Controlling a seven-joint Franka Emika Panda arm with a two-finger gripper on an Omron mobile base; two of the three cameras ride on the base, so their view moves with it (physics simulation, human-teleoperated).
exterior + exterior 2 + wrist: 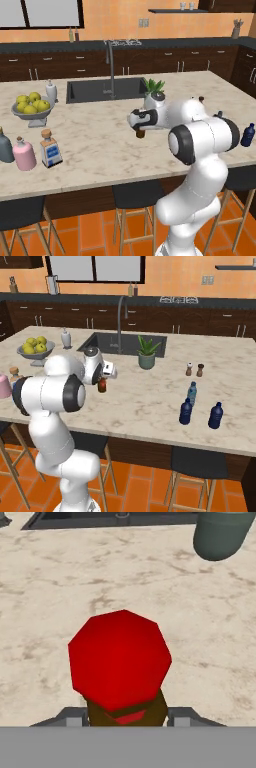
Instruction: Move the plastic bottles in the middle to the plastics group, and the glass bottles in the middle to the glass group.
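At the table's (115, 150) near edge, above the stools, the left end carries the glass group: the grey-blue bottle (5, 147), the squat pink bottle (24, 154) with its cork stopper, and just beside it the square clear bottle (50, 148) with tan cork top and blue-white label. On the right end, close to the near edge, stand the two dark navy-blue bottles, with the slim teal-blue bottle (192, 393) just behind the left one. Between these two clusters the marble lies bare, a broad open stretch along the front. Over the middle of it the gripper (102, 381) is clenched on the slim dark-brown bottle (102, 385), the fingers (182, 717) pressed to either side of its body just under the red cap (120, 658); whether its base touches the table I cannot tell. Farther back, a small salt and pepper pair (194, 370) stands apart on the right, and the potted plant (147, 353) sits at the sink's (102, 90) right corner, its pot near the gripper. On the left, a bowl of yellow-green fruit (32, 107) and a white bottle (51, 91) stand beside the sink. The far table edge runs behind the faucet (110, 67).
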